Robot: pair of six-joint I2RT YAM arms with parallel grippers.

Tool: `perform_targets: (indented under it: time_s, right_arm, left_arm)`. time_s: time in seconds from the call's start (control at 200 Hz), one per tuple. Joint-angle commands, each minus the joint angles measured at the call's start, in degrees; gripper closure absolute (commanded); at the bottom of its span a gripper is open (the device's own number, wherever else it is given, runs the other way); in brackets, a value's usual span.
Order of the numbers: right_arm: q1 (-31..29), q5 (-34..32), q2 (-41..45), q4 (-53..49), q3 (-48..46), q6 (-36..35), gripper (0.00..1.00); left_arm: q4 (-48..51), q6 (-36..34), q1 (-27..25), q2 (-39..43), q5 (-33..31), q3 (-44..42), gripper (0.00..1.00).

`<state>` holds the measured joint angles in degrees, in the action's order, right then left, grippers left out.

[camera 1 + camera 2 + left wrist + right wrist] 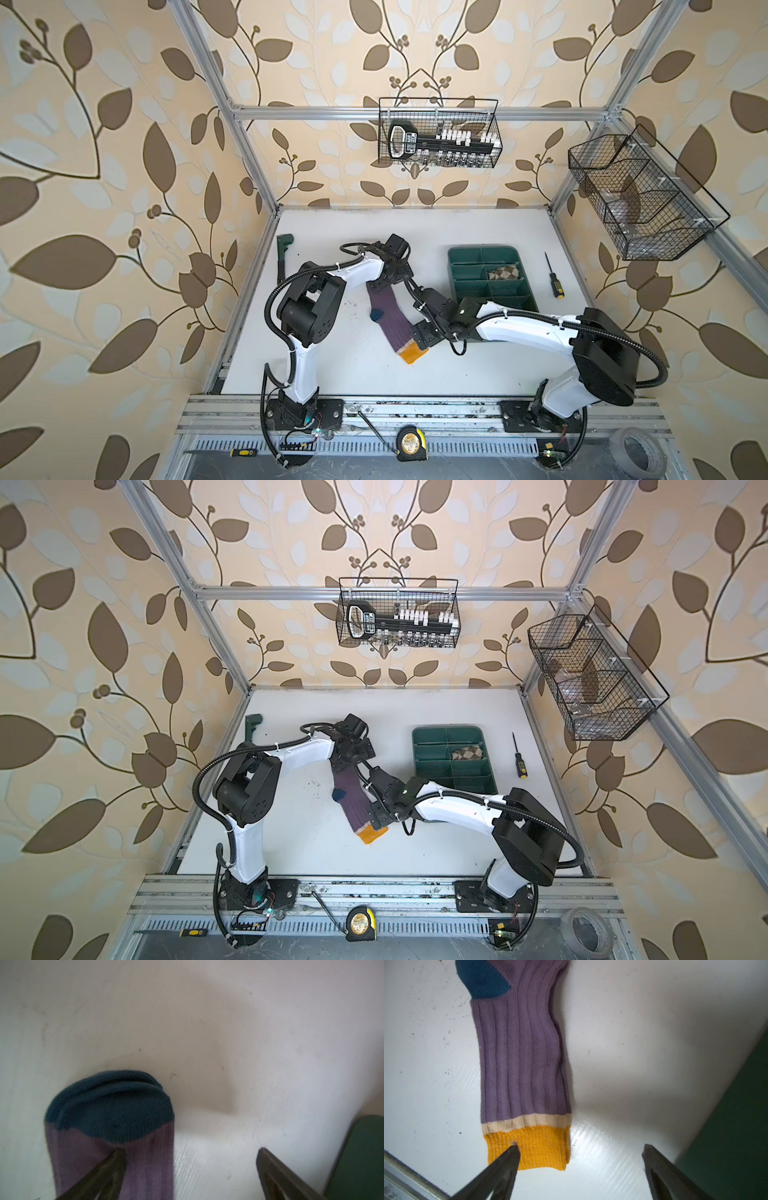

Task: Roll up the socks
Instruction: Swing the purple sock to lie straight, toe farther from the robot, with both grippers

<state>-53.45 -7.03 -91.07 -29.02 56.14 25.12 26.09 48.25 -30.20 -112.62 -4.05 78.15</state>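
Observation:
A purple ribbed sock lies flat on the white table, navy toe toward the back and yellow cuff toward the front. My left gripper hangs open over the toe end. One of its fingers is over the purple knit just behind the navy toe, the other over bare table. My right gripper is open at the cuff end, one fingertip at the yellow cuff, the other over the table. The tan-and-brown argyle sock sits bunched in a compartment of the green tray.
The green divided tray stands just right of the sock, close to the right arm. A screwdriver lies right of the tray. A green tool lies at the back left. Wire baskets hang on the back and right walls.

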Motion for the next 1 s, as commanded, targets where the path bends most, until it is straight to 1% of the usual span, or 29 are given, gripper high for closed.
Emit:
perform_targets:
  time_s: [0.0, 0.16, 0.305, 0.36, 0.41, 0.555, 0.655, 0.835, 0.995]
  right_arm:
    - [0.8, 2.9, -2.8, 0.1, 2.0, -2.9, 0.11]
    - [1.0, 1.7, -7.2, 0.9, 3.2, -1.8, 0.19]
    - [0.6, 2.9, -10.0, 3.0, 2.9, -0.2, 0.32]
    - [0.2, 2.7, -10.6, 2.9, 2.8, 0.3, 0.39]
    - [0.0, 2.2, -11.0, 2.5, 2.7, 1.0, 0.42]
    - [-2.1, 0.7, -10.5, 1.8, 1.3, 3.4, 0.43]
    - [-4.9, -0.2, -9.6, 2.2, -0.3, 6.4, 0.42]
    - [-9.8, -0.2, -10.6, 3.9, -1.3, 10.6, 0.36]
    - [-10.7, 1.0, -12.2, 5.9, -1.3, 12.3, 0.33]
  left_arm:
    - [2.9, -4.4, 0.7, 6.1, -0.6, 2.0, 0.01]
    - [2.5, -4.4, 2.2, 7.2, -0.3, -0.4, 0.01]
    - [0.3, -3.5, 2.8, 5.3, 1.0, -0.8, 0.01]
    - [-0.6, -3.1, 2.9, 3.9, 1.3, -0.4, 0.01]
    - [-1.0, -2.6, 3.1, 2.1, 1.3, 0.3, 0.01]
    - [-1.9, -0.7, 3.3, -2.2, 0.8, 1.1, 0.01]
    - [-3.0, 0.4, 3.4, -4.2, 1.2, 0.7, 0.01]
    - [-4.9, 1.5, 3.0, -5.8, 2.7, 0.1, 0.01]
    - [-5.1, 1.3, 2.0, -5.9, 3.2, 0.1, 0.01]
